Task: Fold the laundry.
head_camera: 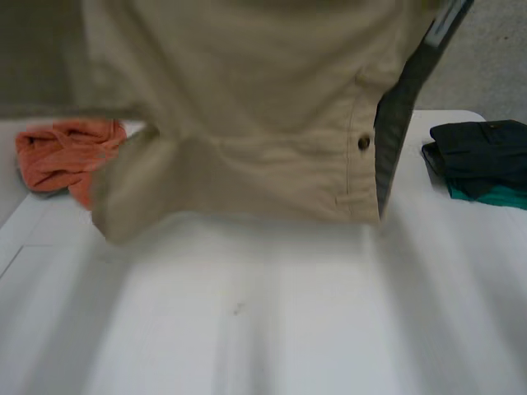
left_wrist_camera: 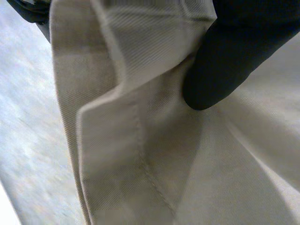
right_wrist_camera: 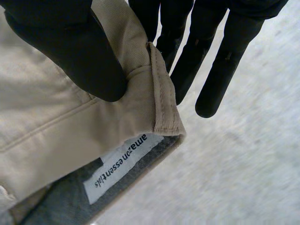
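A pair of beige trousers (head_camera: 247,107) hangs lifted above the white table (head_camera: 272,321), with a brown button (head_camera: 363,143) and grey inner lining (head_camera: 395,123) at its right side. My left hand (left_wrist_camera: 220,61) presses its thumb into a fold of the beige cloth (left_wrist_camera: 140,140), pinching it. My right hand (right_wrist_camera: 70,47) pinches the waistband end (right_wrist_camera: 159,98) between thumb and fingers, while other fingers (right_wrist_camera: 225,70) stretch straight past the cloth's edge. A white brand label (right_wrist_camera: 122,164) sits on the grey lining below the thumb.
A crumpled orange cloth (head_camera: 66,156) lies at the table's far left. Folded dark garments on a teal one (head_camera: 482,156) lie at the far right. Bare table spreads below the hanging trousers.
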You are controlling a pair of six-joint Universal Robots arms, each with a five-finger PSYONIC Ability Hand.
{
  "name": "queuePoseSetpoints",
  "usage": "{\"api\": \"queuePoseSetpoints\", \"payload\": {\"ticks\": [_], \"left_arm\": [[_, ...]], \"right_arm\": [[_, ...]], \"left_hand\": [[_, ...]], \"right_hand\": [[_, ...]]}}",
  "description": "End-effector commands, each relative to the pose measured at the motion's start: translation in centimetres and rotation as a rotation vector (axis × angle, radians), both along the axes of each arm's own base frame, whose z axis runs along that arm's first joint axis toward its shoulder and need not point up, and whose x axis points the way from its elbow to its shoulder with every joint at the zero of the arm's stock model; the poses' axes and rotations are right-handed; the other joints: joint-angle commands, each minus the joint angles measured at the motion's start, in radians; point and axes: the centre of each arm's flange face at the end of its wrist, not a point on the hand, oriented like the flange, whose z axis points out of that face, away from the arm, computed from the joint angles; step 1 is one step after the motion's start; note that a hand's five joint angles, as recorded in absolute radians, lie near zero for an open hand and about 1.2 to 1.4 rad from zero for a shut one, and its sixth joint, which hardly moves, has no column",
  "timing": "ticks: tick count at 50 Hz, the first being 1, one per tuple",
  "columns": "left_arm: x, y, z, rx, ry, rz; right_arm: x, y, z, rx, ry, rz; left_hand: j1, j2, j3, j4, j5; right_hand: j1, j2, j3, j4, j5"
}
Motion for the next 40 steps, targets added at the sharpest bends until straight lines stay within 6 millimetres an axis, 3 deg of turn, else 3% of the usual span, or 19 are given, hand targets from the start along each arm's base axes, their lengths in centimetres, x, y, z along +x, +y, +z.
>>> {"api": "queuePoseSetpoints", "payload": {"ticks": [1, 7, 8, 11, 13, 14, 15, 16, 17, 22, 28, 31, 35, 36, 39, 40], "left_arm": [[-2.0, -5.8, -5.3, 0.181, -0.071, 0.004], [-4.7, -13.9, -9.7, 0.167, -0.085, 0.061], [-5.6, -15.9, -10.4, 0.122, -0.066, 0.064], [-7.1, -19.3, -11.1, -0.004, -0.016, 0.073], [-7.7, -20.7, -11.8, -0.050, 0.008, 0.084], [-7.9, -21.3, -11.9, -0.073, 0.024, 0.092], [-8.1, -22.2, -12.4, -0.103, 0.046, 0.114], [-8.3, -22.3, -12.4, -0.114, 0.056, 0.126], [-8.4, -22.4, -12.7, -0.112, 0.063, 0.144], [-9.3, -21.8, -13.9, -0.082, 0.047, 0.199], [-8.8, -20.0, -13.8, -0.041, 0.006, 0.222], [-8.2, -18.2, -13.7, 0.002, -0.017, 0.215], [-7.9, -14.5, -14.3, 0.078, -0.066, 0.172], [-8.0, -12.8, -14.9, 0.115, -0.100, 0.138], [-8.1, -10.1, -16.3, 0.185, -0.166, 0.077], [-8.0, -8.2, -17.7, 0.259, -0.218, 0.034]], "right_arm": [[1.8, -2.7, -4.8, 0.140, 0.078, 0.006], [3.2, -8.0, -8.0, 0.095, 0.048, -0.094], [4.2, -9.3, -9.1, 0.059, 0.034, -0.104], [6.3, -11.5, -10.9, -0.056, -0.027, -0.123], [6.9, -12.8, -11.9, -0.113, -0.056, -0.156], [7.2, -13.3, -12.3, -0.140, -0.064, -0.167], [7.3, -14.4, -12.9, -0.199, -0.067, -0.203], [7.4, -14.7, -13.3, -0.215, -0.050, -0.218], [7.4, -15.1, -13.9, -0.221, -0.026, -0.236], [8.2, -14.0, -17.2, -0.120, 0.146, -0.231], [6.8, -11.9, -18.5, 0.065, 0.186, -0.182], [6.3, -9.9, -19.2, 0.163, 0.238, -0.123], [5.6, -7.1, -20.4, 0.291, 0.334, -0.027], [5.2, -6.0, -21.0, 0.344, 0.373, 0.006], [4.5, -4.7, -22.0, 0.420, 0.422, 0.045], [4.0, -4.0, -22.8, 0.467, 0.448, 0.065]], "left_hand": [[0.221, 0.197, 0.217, 0.201, 0.245], [0.221, 0.197, 0.217, 0.201, 0.245], [0.221, 0.197, 0.217, 0.201, 0.245], [0.221, 0.197, 0.217, 0.201, 0.245], [0.014, -0.010, 0.011, -0.006, 0.038], [-0.191, -0.215, -0.194, -0.211, -0.167], [-0.684, -0.708, -0.688, -0.704, -0.660], [-0.913, -0.937, -0.916, -0.933, -0.889], [-1.001, -1.025, -1.005, -1.021, -0.977], [-1.001, -1.025, -1.005, -1.021, -0.977], [-1.001, -1.025, -1.005, -1.021, -0.977], [-1.001, -1.025, -1.005, -1.021, -0.977], [-1.001, -1.025, -1.005, -1.021, -0.977], [-1.001, -1.025, -1.005, -1.021, -0.977], [-1.001, -1.025, -1.005, -1.021, -0.977], [-0.893, -0.917, -0.897, -0.913, -0.869]], "right_hand": [[0.283, 0.222, 0.207, 0.198, 0.215], [0.283, 0.222, 0.207, 0.198, 0.215], [0.283, 0.222, 0.207, 0.198, 0.215], [0.283, 0.222, 0.207, 0.198, 0.215], [0.283, 0.222, 0.207, 0.198, 0.215], [0.053, -0.008, -0.023, -0.032, -0.015], [-0.618, -0.679, -0.694, -0.703, -0.686], [-0.935, -0.997, -1.011, -1.021, -1.004], [-0.939, -1.000, -1.015, -1.024, -1.007], [-0.939, -1.000, -1.015, -1.024, -1.007], [-0.939, -1.000, -1.015, -1.024, -1.007], [-0.939, -1.000, -1.015, -1.024, -1.007], [-0.939, -1.000, -1.015, -1.024, -1.007], [-0.934, -0.995, -1.010, -1.019, -1.002], [-0.658, -0.719, -0.734, -0.743, -0.726], [-0.593, -0.654, -0.669, -0.678, -0.661]]}}
